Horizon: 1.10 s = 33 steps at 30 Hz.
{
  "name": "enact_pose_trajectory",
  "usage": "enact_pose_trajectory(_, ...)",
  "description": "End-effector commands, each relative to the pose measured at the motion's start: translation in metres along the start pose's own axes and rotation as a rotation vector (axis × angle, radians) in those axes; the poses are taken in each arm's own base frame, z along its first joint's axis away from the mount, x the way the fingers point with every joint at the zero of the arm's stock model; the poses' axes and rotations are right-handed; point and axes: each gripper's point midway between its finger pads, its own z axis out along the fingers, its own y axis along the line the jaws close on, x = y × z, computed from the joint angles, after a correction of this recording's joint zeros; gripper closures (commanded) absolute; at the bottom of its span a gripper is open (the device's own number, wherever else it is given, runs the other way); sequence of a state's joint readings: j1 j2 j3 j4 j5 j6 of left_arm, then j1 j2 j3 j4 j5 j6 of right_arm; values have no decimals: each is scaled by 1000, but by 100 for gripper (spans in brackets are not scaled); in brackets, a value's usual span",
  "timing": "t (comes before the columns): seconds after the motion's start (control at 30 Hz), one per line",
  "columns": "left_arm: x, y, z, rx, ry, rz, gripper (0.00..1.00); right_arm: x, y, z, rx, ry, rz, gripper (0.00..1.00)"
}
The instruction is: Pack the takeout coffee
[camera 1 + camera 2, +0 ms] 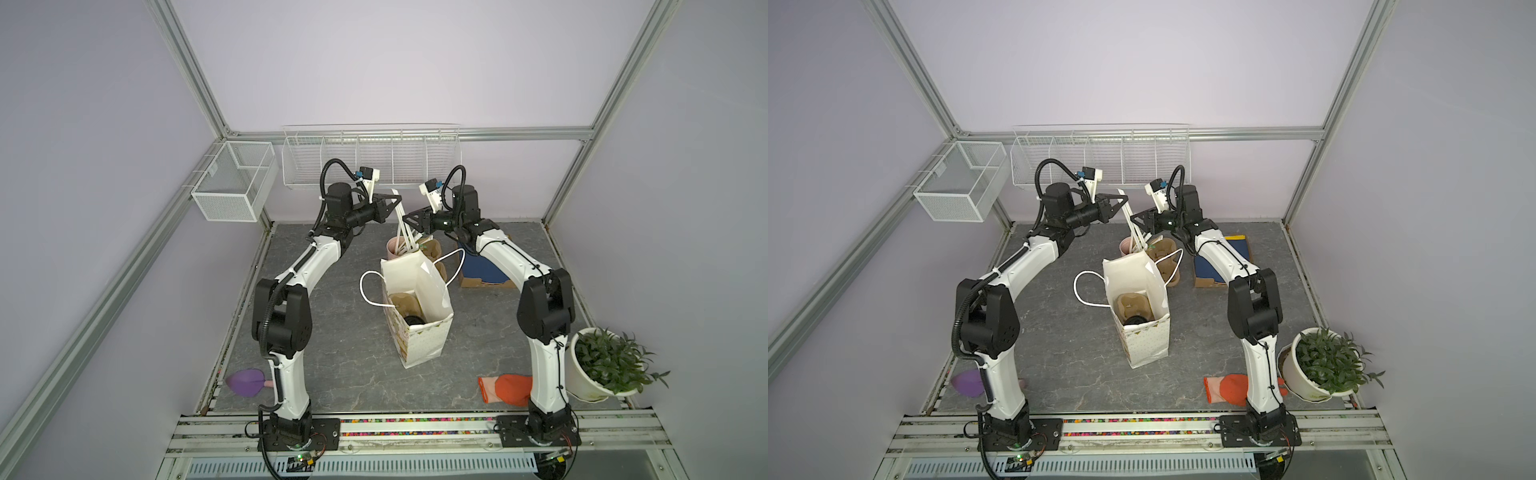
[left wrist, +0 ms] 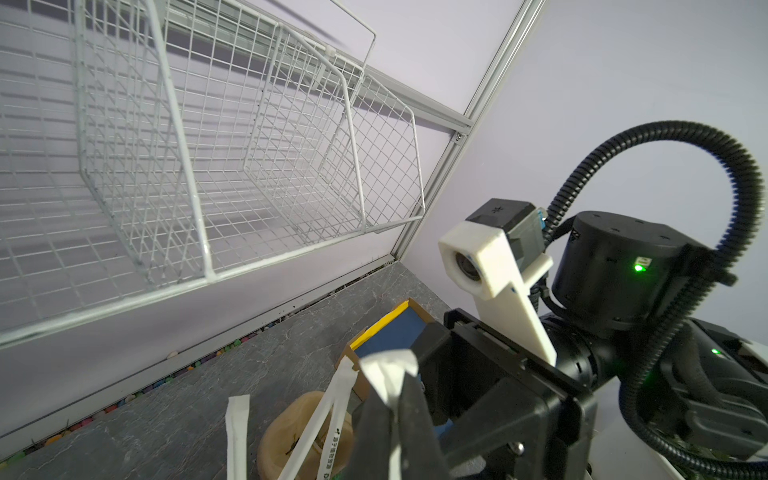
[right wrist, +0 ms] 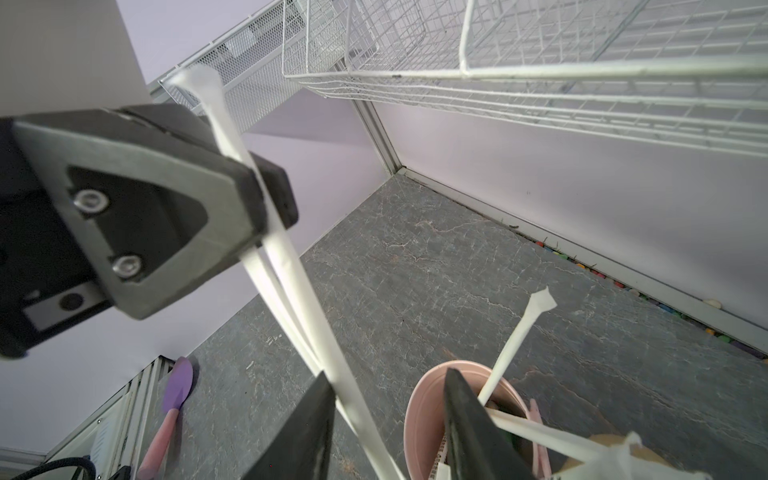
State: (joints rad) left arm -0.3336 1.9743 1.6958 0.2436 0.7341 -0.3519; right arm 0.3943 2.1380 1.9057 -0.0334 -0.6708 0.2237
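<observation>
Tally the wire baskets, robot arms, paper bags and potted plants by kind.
White wire wall baskets: 2
White-and-black robot arms: 2
White paper bag with rope handles: 1
Green potted plant in a white pot: 1
Total: 6

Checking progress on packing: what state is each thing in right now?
Left gripper: shut on a straw.
Right gripper: open around that straw.
Bag: upright, open.
Coffee: lidded, inside the bag.
Pink cup: upright, holding straws.
</observation>
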Motion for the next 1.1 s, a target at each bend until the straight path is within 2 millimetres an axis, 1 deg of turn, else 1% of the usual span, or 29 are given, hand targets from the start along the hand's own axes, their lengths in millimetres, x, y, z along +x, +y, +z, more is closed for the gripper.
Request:
enact_pose_trajectory(0.0, -3, -3, 4, 29, -7, 7, 100, -3, 9, 3, -45, 1, -24, 56)
enact_pose_trajectory(0.1, -1, -2, 4, 27, -5, 5, 100, -2, 10, 4, -46, 4, -24, 60)
enact_pose_trajectory(0.3, 0, 0, 5, 25, -3, 6, 100, 1, 7, 6, -41, 11, -22, 74)
enact_pose_trajectory(0.33, 0, -1, 6, 25, -1, 6, 100, 1, 6, 6, -40, 11, -21, 78)
enact_pose_trajectory(0.37, 1, 0, 6, 25, 1, 7, 100, 0, 5, 5, -37, 11, -21, 89)
enact_pose_trajectory(0.4, 1, 0, 6, 22, 2, 7, 97, -1, 6, 5, -35, 13, -23, 93)
enact_pose_trajectory(0.43, 2, 1, 6, 19, 3, 7, 93, -1, 4, 5, -31, 13, -21, 93)
enact_pose_trajectory(0.53, 4, 2, 7, 13, 11, 12, 84, -1, 2, 6, -23, 12, -22, 93)
enact_pose_trajectory(0.63, 7, 1, 8, 11, 18, 15, 70, -4, -2, 3, -2, 3, -24, 93)
enact_pose_trajectory(0.67, 8, 1, 8, 10, 21, 18, 67, -5, -4, 2, 6, -5, -24, 93)
enact_pose_trajectory(0.8, 9, 1, 9, 5, 27, 20, 65, -8, -7, -3, 17, -16, -26, 93)
enact_pose_trajectory(0.9, 7, 0, 8, 4, 23, 25, 64, -10, -8, -8, 43, -23, -39, 93)
enact_pose_trajectory(0.97, 2, -2, 5, -8, 12, 35, 62, -18, -8, -16, 60, -48, -51, 93)
enact_pose_trajectory(1.07, -13, -6, -1, -26, -22, 50, 60, -37, 3, -30, 73, -95, -85, 93)
